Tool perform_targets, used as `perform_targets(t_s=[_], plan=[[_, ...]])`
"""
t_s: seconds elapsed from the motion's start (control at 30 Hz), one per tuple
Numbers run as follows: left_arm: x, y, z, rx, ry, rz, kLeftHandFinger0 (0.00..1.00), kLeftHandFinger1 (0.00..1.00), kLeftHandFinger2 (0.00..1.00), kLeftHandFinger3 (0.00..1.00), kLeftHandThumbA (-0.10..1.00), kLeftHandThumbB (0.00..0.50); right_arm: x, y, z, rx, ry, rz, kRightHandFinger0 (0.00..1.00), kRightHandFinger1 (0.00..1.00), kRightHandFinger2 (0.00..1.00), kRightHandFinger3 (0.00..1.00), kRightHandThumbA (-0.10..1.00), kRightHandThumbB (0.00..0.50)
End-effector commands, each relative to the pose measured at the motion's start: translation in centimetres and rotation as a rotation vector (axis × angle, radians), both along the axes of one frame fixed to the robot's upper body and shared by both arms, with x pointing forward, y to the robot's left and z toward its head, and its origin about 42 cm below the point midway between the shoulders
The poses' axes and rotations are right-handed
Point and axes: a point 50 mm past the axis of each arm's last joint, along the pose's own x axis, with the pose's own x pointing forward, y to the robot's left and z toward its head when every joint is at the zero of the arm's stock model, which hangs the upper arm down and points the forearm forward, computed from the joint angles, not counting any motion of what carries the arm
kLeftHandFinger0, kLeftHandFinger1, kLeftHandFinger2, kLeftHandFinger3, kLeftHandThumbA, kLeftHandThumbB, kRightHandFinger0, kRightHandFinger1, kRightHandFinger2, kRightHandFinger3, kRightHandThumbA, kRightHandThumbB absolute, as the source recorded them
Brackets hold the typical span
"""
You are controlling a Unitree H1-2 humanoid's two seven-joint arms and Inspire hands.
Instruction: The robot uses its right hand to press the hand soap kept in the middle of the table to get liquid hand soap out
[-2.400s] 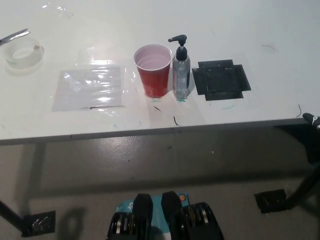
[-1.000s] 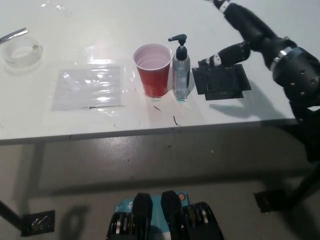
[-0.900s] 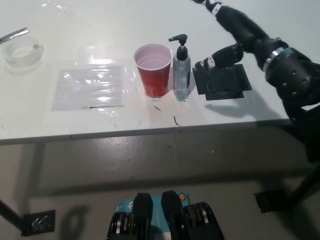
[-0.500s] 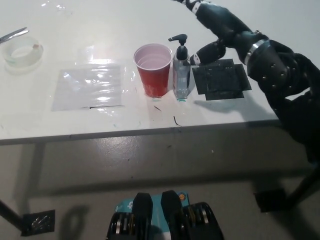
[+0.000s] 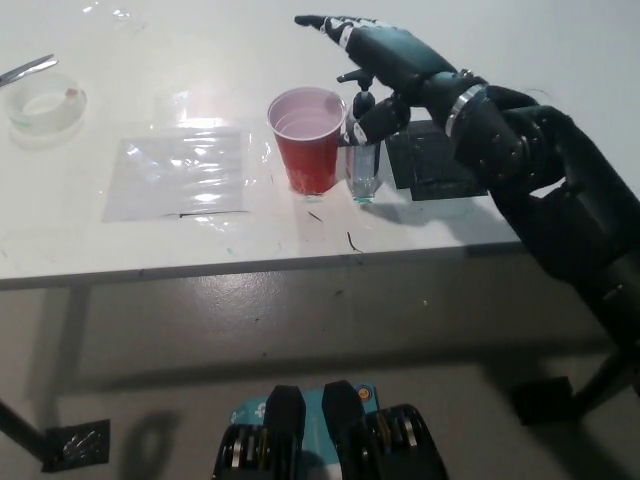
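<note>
Partly hidden, clear hand soap point(image 5: 365, 172) stands under black right hand point(image 5: 385, 62)

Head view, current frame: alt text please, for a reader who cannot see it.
The black right robot hand, fingers spread, hovers over the pump soap bottle beside a red plastic cup on a white table. The left hand is out of view.

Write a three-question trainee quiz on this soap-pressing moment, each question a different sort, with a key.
1. True or false: the right hand is over the soap bottle.
2. What stands directly on the picture-left side of the bottle? A) tape roll B) red cup C) scissors
3. Fill in: the clear plastic sheet lies on the ____.

Key: 1 true, with fingers spread. 2 B, the red cup. 3 table. The left hand is out of view.
</note>
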Motion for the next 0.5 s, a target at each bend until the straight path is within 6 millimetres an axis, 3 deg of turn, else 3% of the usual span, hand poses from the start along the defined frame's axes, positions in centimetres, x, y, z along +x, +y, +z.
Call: perform_targets(t_s=[0.0, 0.13, 0.27, 0.47], plan=[[0.4, 0.4, 2.4, 0.058, -0.045, -0.023, 0.31, 0.39, 0.47, 0.6, 0.76, 0.03, 0.2, 1.5, 2.4, -0.05, -0.111, 0.045, 1.0, 1.0, 1.0, 1.0, 1.0, 0.417], [0.4, 0.3, 2.3, 0.059, -0.059, -0.031, 0.3, 0.39, 0.46, 0.59, 0.74, 0.015, 0.7, 1.5, 1.1, -0.068, -0.104, 0.041, 1.0, 1.0, 1.0, 1.0, 1.0, 0.423], [0.3, 0.3, 2.4, 0.068, -0.053, -0.025, 0.31, 0.4, 0.47, 0.59, 0.76, 0.032, 1.1, 1.6, 0.2, -0.095, -0.092, 0.037, 1.0, 1.0, 1.0, 1.0, 1.0, 0.391], [0.2, 0.3, 2.5, 0.059, -0.062, -0.031, 0.31, 0.4, 0.48, 0.6, 0.75, 0.02, 1.6, 1.2, -1.0, -0.105, -0.09, 0.027, 1.0, 1.0, 1.0, 1.0, 1.0, 0.4]])
